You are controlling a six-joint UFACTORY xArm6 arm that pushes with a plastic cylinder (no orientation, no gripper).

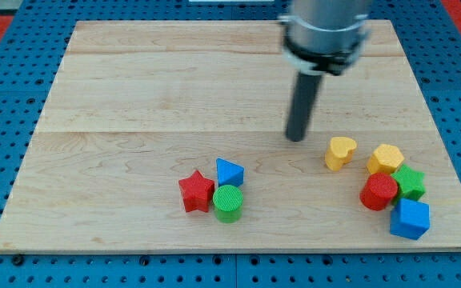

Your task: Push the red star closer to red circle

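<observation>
The red star (196, 192) lies at the view's lower middle, touching a green circle (228, 202) on its right, with a blue triangle (230, 172) just above that. The red circle (378, 192) sits at the view's lower right, inside a cluster of blocks. My tip (295, 138) rests on the board above and between the two groups, up and to the right of the red star, left of the yellow heart (340, 152). It touches no block.
Around the red circle are a yellow hexagon (386, 158) above it, a green star (409, 182) to its right and a blue block (410, 218) below right. The wooden board (134, 88) ends close below both groups.
</observation>
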